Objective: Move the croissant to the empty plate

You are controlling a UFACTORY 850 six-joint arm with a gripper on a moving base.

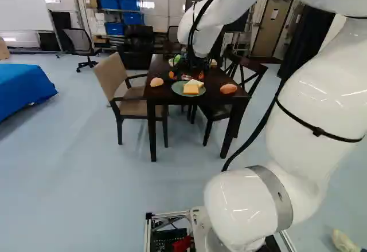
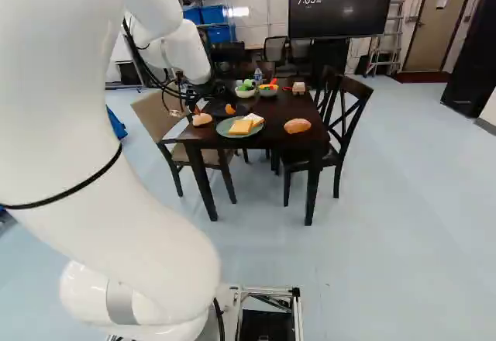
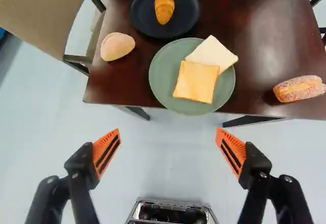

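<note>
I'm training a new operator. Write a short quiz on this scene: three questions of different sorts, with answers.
1. What is directly under the croissant?
a) the green plate
b) the dark plate
c) a slice of bread
2. True or false: the end effector is open, with nothing between its fingers.
3. How many slices lie on the plate nearer the table edge?

Key: 1 b; 2 true; 3 two.
</note>
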